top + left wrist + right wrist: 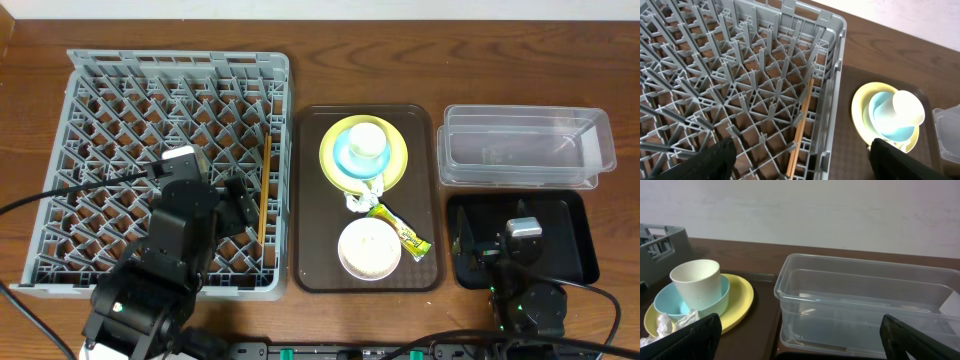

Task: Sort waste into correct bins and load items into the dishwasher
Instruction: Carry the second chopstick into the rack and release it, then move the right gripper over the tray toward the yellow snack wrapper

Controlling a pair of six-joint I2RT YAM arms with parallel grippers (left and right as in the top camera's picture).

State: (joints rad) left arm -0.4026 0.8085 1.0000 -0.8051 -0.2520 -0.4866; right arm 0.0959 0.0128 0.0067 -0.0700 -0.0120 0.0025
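The grey dish rack [120, 120] fills the left side. Two wooden chopsticks [265, 190] lie in it along its right wall and also show in the left wrist view [802, 120]. My left gripper [245, 210] hangs open and empty over them [802, 162]. On the brown tray, a white cup [367, 140] sits in a light blue bowl [347, 155] on the yellow-green plate [395, 160]. A crumpled tissue [362, 196], a yellow-green wrapper [402, 233] and a white bowl [369, 248] lie in front. My right gripper [505, 222] is open and empty [802, 340] over the black tray [570, 250], facing the clear tub [865, 300].
The brown serving tray [310, 200] stands between the rack and the two bins. The clear tub [525, 145] is behind the black tray at the right. Cables run along the table's front edge. A pale wall stands behind the table in the right wrist view.
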